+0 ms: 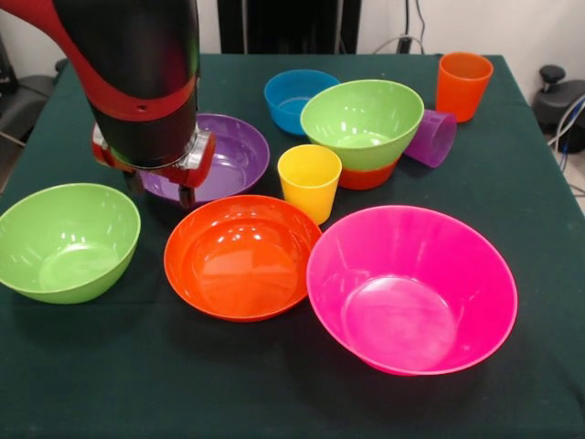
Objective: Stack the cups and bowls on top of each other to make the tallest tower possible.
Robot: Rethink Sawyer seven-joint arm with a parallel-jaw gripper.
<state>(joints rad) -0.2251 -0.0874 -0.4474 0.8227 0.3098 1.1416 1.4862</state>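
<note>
The gripper (186,194) hangs low over the purple bowl (228,155), but whether it is released or clenched cannot be told, since the arm hides most of it. Only 1 stack is started, a green bowl (363,119) nested on the small orange bowl (367,175); the large orange bowl (239,256), pink bowl (411,288), yellow cup (309,178) and a tipped purple cup (431,137) are crowded close. A low sweep could be expected to knock the yellow cup or topple that stack.
</note>
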